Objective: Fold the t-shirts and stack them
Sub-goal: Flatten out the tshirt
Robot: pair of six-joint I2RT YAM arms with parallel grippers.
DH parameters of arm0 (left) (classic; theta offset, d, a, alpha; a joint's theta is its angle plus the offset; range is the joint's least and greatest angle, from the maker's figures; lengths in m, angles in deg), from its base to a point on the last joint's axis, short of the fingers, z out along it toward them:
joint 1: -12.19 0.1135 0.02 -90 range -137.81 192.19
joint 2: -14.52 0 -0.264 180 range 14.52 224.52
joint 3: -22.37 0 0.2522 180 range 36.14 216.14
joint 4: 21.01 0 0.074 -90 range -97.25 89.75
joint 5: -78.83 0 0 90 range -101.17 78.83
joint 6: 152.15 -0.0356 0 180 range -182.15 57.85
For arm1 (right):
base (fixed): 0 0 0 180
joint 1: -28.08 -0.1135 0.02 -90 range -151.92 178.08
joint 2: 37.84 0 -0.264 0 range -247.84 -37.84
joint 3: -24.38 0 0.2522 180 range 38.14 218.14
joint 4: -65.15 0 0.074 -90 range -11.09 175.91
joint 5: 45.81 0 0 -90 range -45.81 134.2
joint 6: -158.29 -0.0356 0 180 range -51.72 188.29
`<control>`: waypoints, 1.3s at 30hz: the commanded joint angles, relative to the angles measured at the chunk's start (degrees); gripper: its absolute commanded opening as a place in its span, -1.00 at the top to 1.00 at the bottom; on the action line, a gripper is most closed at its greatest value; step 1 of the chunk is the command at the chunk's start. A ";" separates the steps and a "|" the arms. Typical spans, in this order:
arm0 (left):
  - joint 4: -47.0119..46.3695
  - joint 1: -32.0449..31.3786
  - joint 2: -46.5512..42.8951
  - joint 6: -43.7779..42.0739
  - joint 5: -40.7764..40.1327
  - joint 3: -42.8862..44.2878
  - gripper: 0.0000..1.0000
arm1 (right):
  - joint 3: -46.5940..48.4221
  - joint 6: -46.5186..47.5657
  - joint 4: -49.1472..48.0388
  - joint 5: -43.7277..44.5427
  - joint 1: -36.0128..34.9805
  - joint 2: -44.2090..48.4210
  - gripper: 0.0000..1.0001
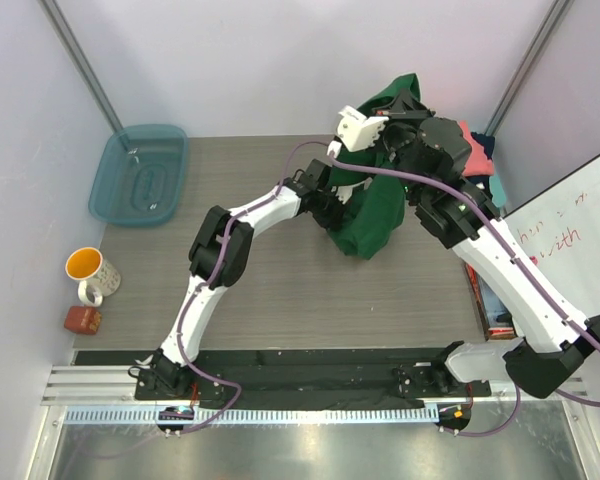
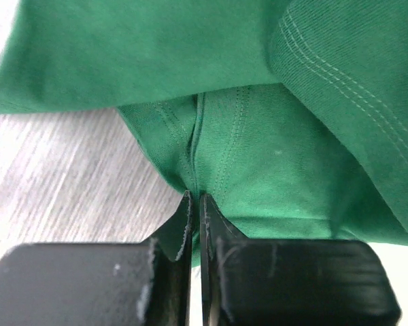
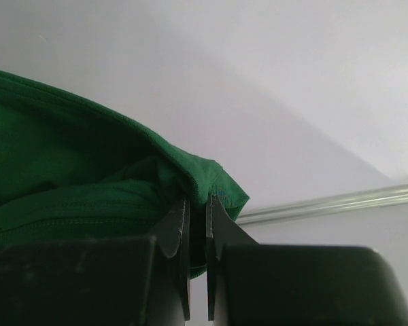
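Note:
The dark green t-shirt point(image 1: 372, 218) hangs bunched over the back middle of the table, with its lower part resting on the wood. My right gripper point(image 1: 404, 102) holds it up by its top edge, jaws shut on a hem fold point(image 3: 221, 187). My left gripper point(image 1: 333, 212) is low at the shirt's left side, shut on a stitched seam point(image 2: 221, 156). In the wrist views the left gripper point(image 2: 194, 197) and the right gripper point(image 3: 197, 201) each show green cloth pinched between the fingertips. Behind the right arm, folded coral-pink point(image 1: 477, 150) and teal point(image 1: 498, 187) t-shirts peek out.
A translucent teal tub point(image 1: 140, 175) stands at the back left. A white mug with an orange inside point(image 1: 88, 270) and a small red-brown box point(image 1: 82, 318) sit by the left edge. A whiteboard point(image 1: 570, 230) leans at the right. Walls enclose the table.

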 commanded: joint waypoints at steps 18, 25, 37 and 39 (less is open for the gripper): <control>4.82 14.66 -23.81 -2.39 -38.69 -4.82 1.00 | -17.67 -6.08 -22.55 19.85 2.71 6.03 0.98; 7.72 21.87 -32.78 -5.82 -42.83 -8.08 1.00 | -25.33 -10.13 -26.88 23.46 13.24 5.77 0.98; 8.08 26.18 -40.26 -9.33 -45.04 -7.46 1.00 | -26.21 -15.05 -26.62 22.59 22.14 1.99 0.99; 8.34 26.18 -41.23 -10.21 -44.51 -7.55 1.00 | -25.95 -16.54 -21.47 21.36 22.15 1.99 0.98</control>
